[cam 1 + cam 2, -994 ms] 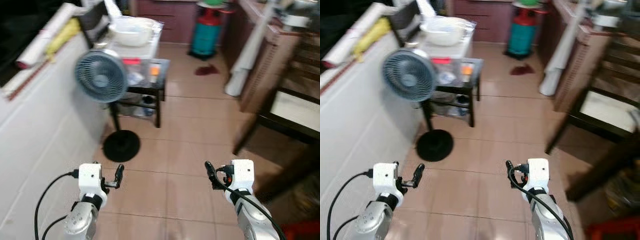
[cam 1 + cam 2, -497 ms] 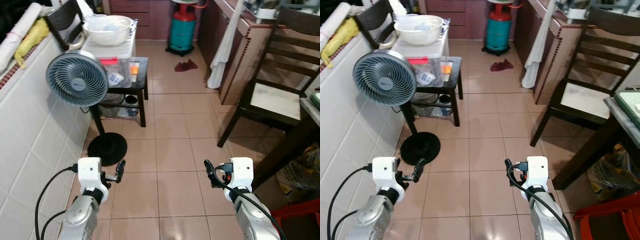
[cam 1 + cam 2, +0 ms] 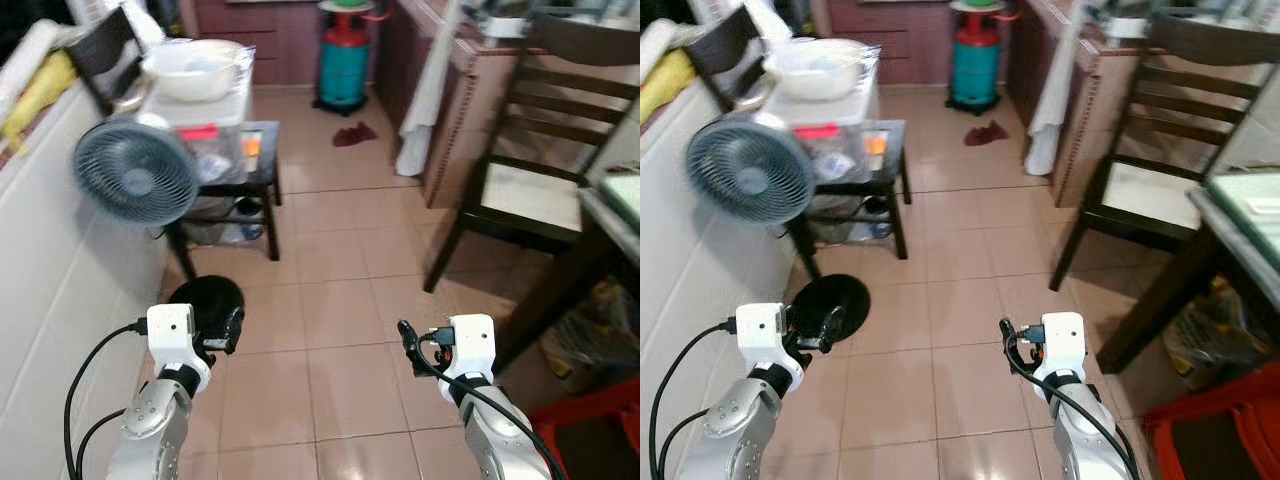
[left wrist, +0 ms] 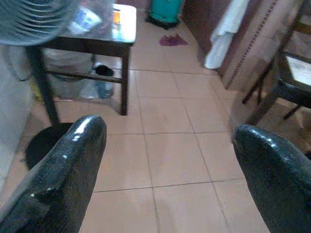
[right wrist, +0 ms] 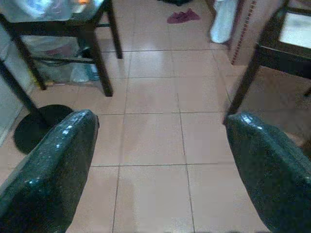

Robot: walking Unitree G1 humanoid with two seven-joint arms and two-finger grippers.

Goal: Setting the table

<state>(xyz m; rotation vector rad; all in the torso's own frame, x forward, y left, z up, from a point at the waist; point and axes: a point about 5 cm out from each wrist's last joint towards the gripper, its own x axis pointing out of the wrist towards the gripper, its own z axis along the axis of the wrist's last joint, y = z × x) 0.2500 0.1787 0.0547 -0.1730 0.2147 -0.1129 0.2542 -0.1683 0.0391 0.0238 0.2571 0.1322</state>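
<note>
Transit across the tan tiled floor [image 3: 330, 300], with nothing carried. Left end effector [image 3: 232, 330] held low and forward on the robot's left, its black fingers [image 4: 73, 160] spread wide with only bare tile between them. Right end effector [image 3: 406, 338] held at matching height on the right, fingers [image 5: 53, 160] likewise spread and empty. Ahead on the right, at the frame's edge, the green glass-topped bench with dark wooden legs [image 3: 1248, 215], presumably the one to be set, with a dark wooden slat-back chair [image 3: 545, 190] drawn up just beside it and a red plastic stool [image 3: 1230, 430] low by its near leg. No plates or cutlery to be made out on its visible corner. On the left, against the white wall, a grey round standing fan [image 3: 135, 172] on a black disc base, and behind it a small black side bench [image 3: 255, 150] bearing a wide white bowl [image 3: 195, 68]. Probably an approach or fetch step, little of the task done. Best done by turning right in a smooth arc, keeping both arms tucked clear of the chair's legs and the stool, and stopping square to the glass edge before reaching.
</note>
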